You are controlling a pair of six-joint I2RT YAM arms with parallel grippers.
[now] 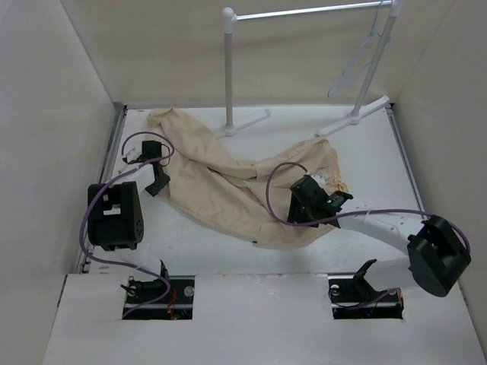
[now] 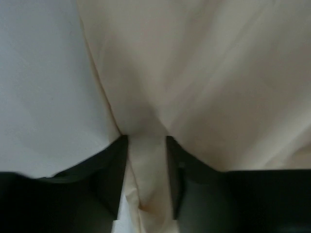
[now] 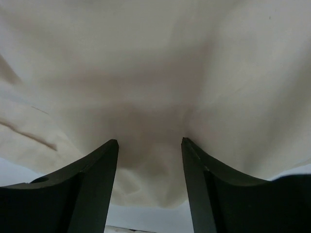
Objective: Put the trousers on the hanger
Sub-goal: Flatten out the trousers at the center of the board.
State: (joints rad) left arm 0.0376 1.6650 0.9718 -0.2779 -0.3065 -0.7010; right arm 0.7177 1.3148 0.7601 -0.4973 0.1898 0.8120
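The beige trousers (image 1: 221, 186) lie wrinkled across the white table, from the back left to the right middle. My left gripper (image 1: 157, 181) is at their left edge, and in the left wrist view it (image 2: 145, 141) is closing on a fold of the cloth (image 2: 218, 73). My right gripper (image 1: 316, 199) is down on the right part of the trousers. In the right wrist view it (image 3: 149, 141) is open with cloth (image 3: 155, 73) bulging between the fingers. The thin pale wire hanger (image 1: 364, 57) hangs from the rack rail at the back right, away from both grippers.
A white rack with thick posts (image 1: 228, 68) and a top rail (image 1: 312, 12) stands at the back, its feet on the table (image 1: 365, 148). Pale walls enclose the table on the left, back and right. Purple cables loop over both arms.
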